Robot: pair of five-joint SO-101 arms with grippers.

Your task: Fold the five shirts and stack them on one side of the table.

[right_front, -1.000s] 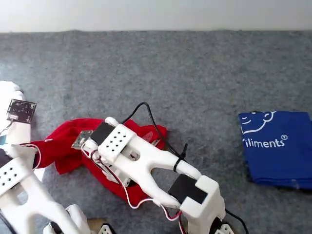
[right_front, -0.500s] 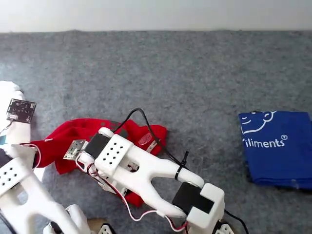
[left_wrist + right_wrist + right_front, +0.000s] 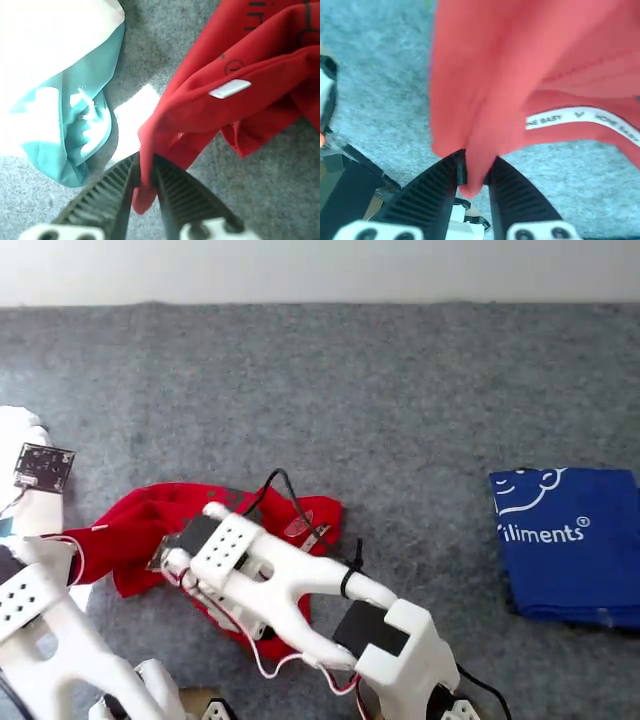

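Observation:
A crumpled red shirt lies on the grey table at the front left. My left gripper is shut on one edge of the red shirt. My right gripper is shut on another fold of the red shirt, under the right arm in the high view. A folded blue shirt with white print lies flat at the right edge. A teal and white shirt lies bunched beside the left gripper.
The left arm stands at the front left corner, with a white bundle behind it at the left edge. Bare grey felt covers the middle and back of the table. A white wall runs along the back.
The right arm has moved slightly toward the front, and its gripper has closed on a fold of the red shirt. The left arm and the blue shirt have not moved.

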